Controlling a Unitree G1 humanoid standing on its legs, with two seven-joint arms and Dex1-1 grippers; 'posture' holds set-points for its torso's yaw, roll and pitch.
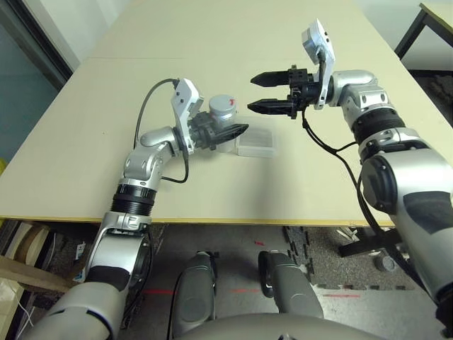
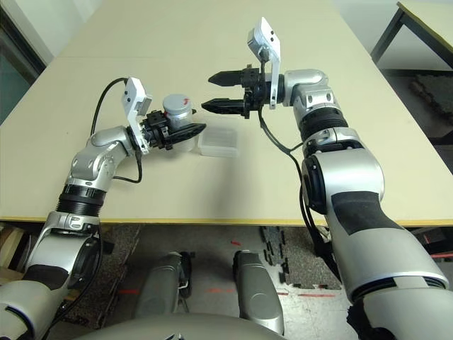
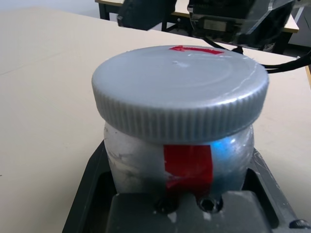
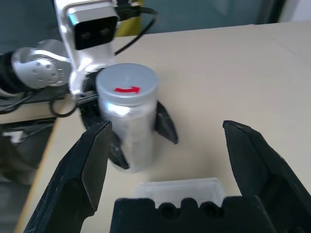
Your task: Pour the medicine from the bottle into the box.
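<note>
Left end effector [image 1: 237,131] clamps the upright bottle [image 1: 220,120] above the tabletop [image 1: 85,127], box [image 1: 256,143] just beside; right end effector [image 1: 260,92] hovers spread. Cap's on: unscrewing looks next.

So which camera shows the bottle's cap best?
Left wrist view: the cap is close up, with its ribbed rim and red mark plain. Right wrist view shows it smaller from above, still on the bottle. The eye views show it small between the arms.
</note>
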